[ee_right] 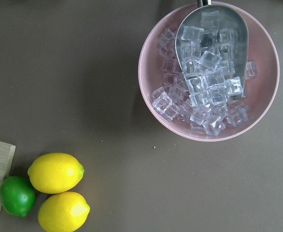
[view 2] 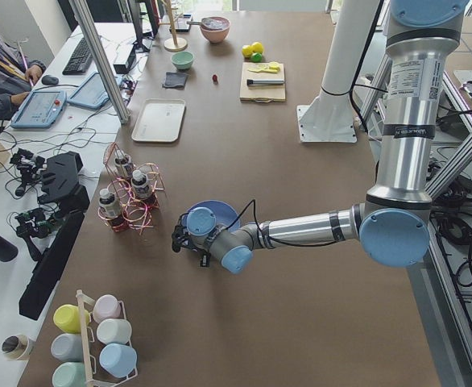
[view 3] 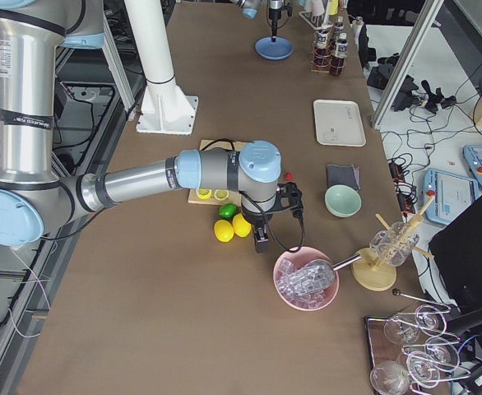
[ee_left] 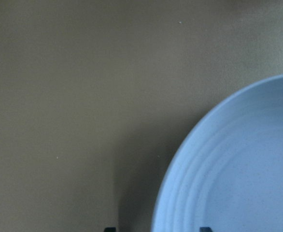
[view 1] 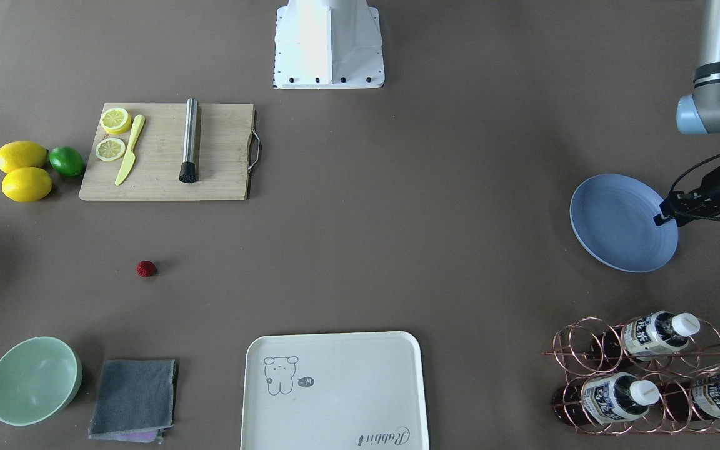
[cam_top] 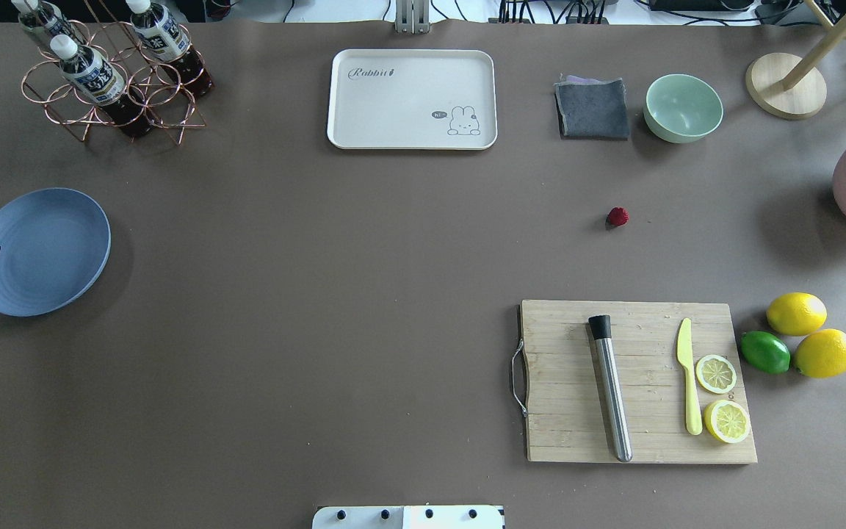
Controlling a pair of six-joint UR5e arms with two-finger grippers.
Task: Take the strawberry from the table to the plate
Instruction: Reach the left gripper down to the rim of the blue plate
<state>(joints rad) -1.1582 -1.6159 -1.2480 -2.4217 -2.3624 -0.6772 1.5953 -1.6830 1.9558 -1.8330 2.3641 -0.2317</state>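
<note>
Grey-brown matte table holds a wooden cutting board, a round blue-lavender plate with the left gripper at its rim, fingers apart, and a mint-green bowl. Between bowl and board, well apart from the plate, lies the tiny dark-red strawberry. Right gripper hangs near two lemons — its fingers wide apart.

Overhead and front cameras are facing each other, looking down on the table and sharing the board. Side cameras are looking along it from each end. Wrist cameras are looking down: left close over the plate, right over the ice bowl.
</note>
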